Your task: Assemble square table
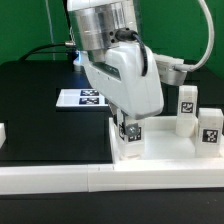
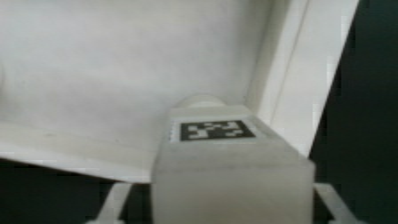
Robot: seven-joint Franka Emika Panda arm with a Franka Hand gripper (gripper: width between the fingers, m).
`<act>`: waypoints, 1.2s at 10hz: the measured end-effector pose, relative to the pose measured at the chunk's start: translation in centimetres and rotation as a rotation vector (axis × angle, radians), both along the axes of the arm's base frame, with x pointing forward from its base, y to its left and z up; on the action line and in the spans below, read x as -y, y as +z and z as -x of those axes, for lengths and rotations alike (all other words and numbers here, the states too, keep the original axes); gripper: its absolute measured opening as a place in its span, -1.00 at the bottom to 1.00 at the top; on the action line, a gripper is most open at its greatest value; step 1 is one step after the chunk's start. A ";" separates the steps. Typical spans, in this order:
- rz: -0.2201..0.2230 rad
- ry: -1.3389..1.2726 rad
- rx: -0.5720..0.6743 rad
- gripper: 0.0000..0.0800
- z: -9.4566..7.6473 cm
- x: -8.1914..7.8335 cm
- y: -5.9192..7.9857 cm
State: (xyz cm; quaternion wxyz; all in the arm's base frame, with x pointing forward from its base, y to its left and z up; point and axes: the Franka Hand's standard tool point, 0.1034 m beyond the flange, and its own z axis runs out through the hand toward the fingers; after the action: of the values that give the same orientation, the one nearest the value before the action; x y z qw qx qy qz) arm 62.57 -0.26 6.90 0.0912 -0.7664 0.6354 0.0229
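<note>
In the exterior view a long white border bar runs along the near edge of the black bench; just behind it the end effector holds a tagged white leg upright on the square top, apparently clamped; two more legs stand at the exterior view's right; the marker board lies farther back; the wrist view shows the tagged leg over the top's raised rim.

The arm is glossy white with rounded, moulded housings, topped by a ribbed silver-grey metal cylinder at the wrist. A pale grey cable loops out from its side towards the exterior view's right. The pincer is small and dark beneath the white hand housing.
</note>
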 end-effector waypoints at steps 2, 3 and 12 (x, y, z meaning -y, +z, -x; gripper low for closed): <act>0.002 0.037 0.006 0.23 0.0 0.0 0.0; 0.026 0.156 0.023 0.23 -0.1 0.0 0.1; 0.179 1.131 0.149 0.62 -0.6 -0.7 0.5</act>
State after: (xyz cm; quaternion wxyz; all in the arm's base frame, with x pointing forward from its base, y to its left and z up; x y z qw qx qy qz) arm 63.18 0.43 7.36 0.0438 -0.9912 0.1183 -0.0397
